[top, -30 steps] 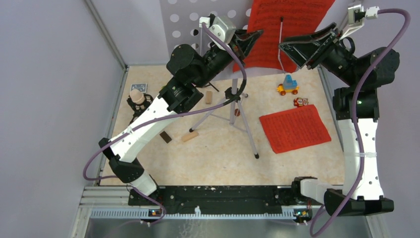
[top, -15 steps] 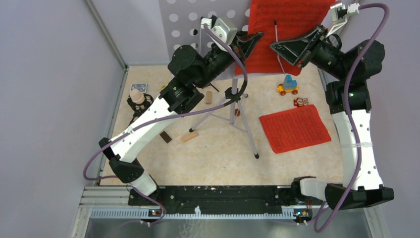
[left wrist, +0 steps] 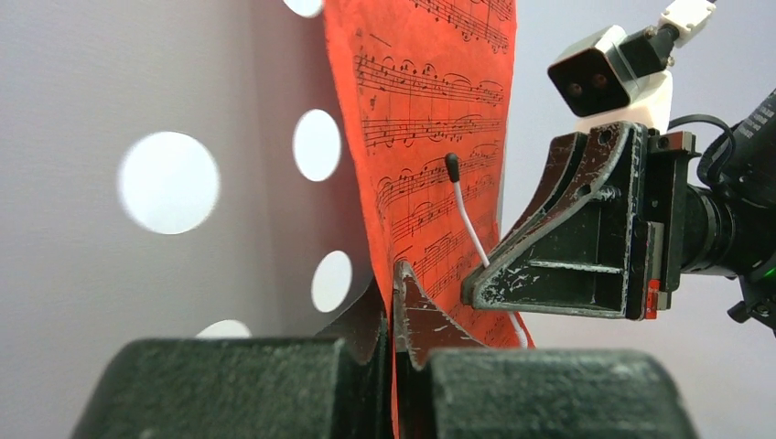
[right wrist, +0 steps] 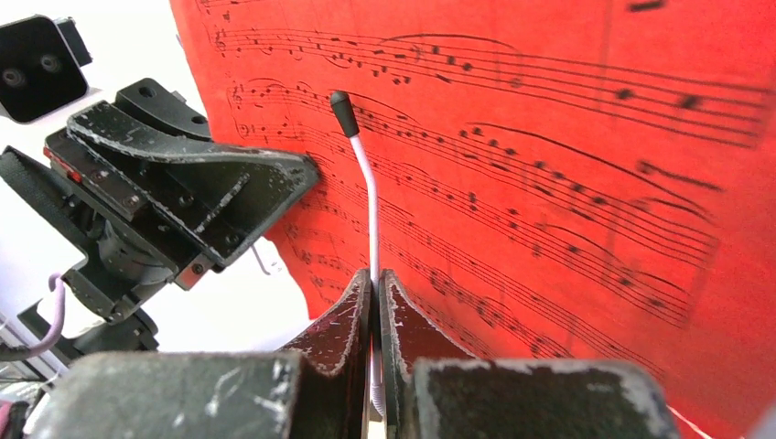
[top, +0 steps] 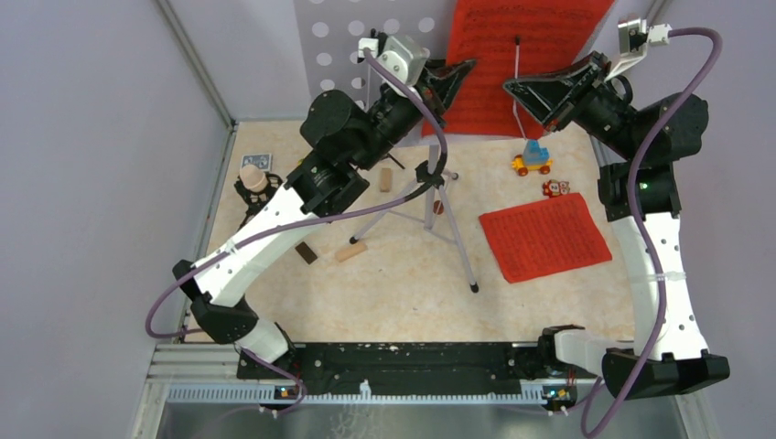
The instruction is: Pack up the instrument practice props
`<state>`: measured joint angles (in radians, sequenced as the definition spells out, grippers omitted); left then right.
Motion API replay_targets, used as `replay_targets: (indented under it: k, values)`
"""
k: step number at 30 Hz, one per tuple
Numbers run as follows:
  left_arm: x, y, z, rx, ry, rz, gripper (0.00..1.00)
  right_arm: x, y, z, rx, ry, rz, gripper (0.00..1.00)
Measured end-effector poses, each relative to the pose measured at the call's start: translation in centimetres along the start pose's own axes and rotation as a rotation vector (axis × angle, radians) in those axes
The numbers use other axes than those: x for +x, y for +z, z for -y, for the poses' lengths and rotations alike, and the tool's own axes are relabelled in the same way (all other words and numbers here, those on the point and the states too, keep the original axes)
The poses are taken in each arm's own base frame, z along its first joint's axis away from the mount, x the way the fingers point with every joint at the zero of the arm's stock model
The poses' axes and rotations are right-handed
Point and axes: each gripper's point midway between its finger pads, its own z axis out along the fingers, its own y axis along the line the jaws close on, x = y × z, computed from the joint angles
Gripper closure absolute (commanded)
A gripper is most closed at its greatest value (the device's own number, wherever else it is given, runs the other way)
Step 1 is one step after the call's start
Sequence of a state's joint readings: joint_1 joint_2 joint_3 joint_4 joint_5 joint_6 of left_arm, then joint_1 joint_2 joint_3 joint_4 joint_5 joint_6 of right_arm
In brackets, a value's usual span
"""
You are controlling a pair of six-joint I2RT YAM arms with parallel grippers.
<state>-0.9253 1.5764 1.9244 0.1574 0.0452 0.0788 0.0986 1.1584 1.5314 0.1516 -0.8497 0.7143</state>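
Pale walls close in a beige marbled table point(top: 403, 293), and at its far edge the white perforated music desk point(top: 339, 46) stands high on its silver tripod legs point(top: 458, 240). A red sheet-music page point(top: 549, 37) hangs against the desk's right half. The left gripper point(left wrist: 393, 285) is pinched flat on the page's lower left edge. The right gripper point(right wrist: 375, 285) is clamped narrow around the thin white retaining wire point(right wrist: 370, 201), whose black tip lies across the staves. The likely risk is the paper tearing if the left arm pulls while that wire presses on it. A sideways tug from either arm could tip the tall stand. A second red page point(top: 544, 236) lies flat on the table to the right, near a toy car point(top: 532, 157).
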Motion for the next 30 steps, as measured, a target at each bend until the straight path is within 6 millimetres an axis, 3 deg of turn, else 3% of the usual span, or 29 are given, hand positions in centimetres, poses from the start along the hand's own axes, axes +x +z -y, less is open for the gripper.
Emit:
replay_targets:
  k: [7, 14, 20, 24, 30]
  values:
    - [-2.9, -2.1, -1.6, -0.075, 0.023, 0.032, 1.00, -0.2, 0.0, 0.1, 0.004, -0.012, 0.008, 1.00]
    - [-7.2, -6.4, -3.4, -0.165, 0.054, 0.078, 1.00, -0.2, 0.0, 0.2, 0.009, -0.019, 0.012, 0.99]
    - [-11.9, -10.7, -3.8, -0.183, 0.069, 0.113, 1.00, -0.3, 0.0, 0.4, 0.025, -0.025, 0.019, 0.72]
    - [-13.9, -12.8, -3.5, -0.157, 0.083, 0.117, 1.00, -0.8, -0.5, -0.3, 0.039, -0.067, 0.032, 0.56]
    - [-14.1, -13.7, -2.0, -0.066, 0.100, 0.088, 1.00, -1.5, -1.8, -4.7, -0.090, -0.189, 0.036, 0.39]
